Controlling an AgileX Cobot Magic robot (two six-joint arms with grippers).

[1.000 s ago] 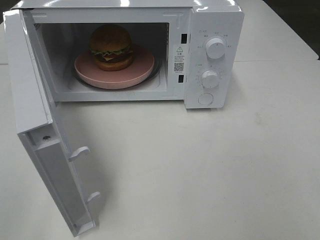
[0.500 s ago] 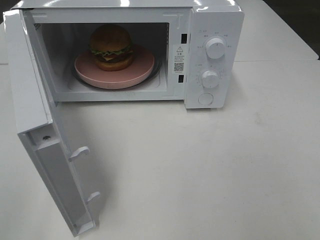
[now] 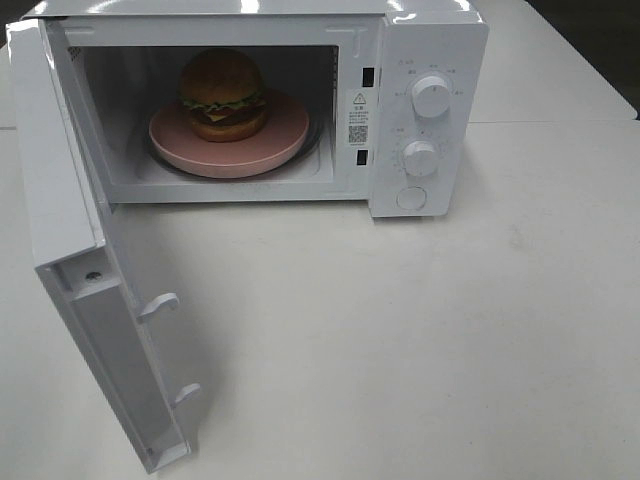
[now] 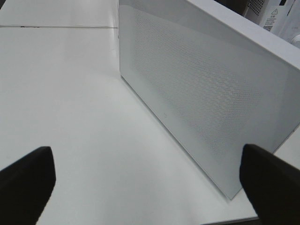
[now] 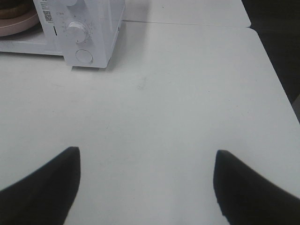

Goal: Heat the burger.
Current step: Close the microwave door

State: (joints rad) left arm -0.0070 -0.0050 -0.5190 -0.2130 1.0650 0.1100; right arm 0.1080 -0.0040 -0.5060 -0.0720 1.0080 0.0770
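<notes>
The burger (image 3: 222, 93) sits on a pink plate (image 3: 288, 135) inside the white microwave (image 3: 430, 40), whose door (image 3: 60, 210) stands swung wide open to the left. Neither gripper shows in the exterior high view. My left gripper (image 4: 146, 157) is open and empty, high over the table, facing the outer face of the open door (image 4: 201, 93). My right gripper (image 5: 147, 154) is open and empty over the table, well in front of and to the right of the microwave's control panel (image 5: 91, 28). An edge of the plate (image 5: 18, 26) shows in the right wrist view.
The control panel carries two knobs (image 3: 431, 96) (image 3: 420, 158) and a round button (image 3: 411, 198). The white table (image 3: 420, 340) spreads in front of the microwave; its right edge (image 5: 274, 79) drops to a dark floor.
</notes>
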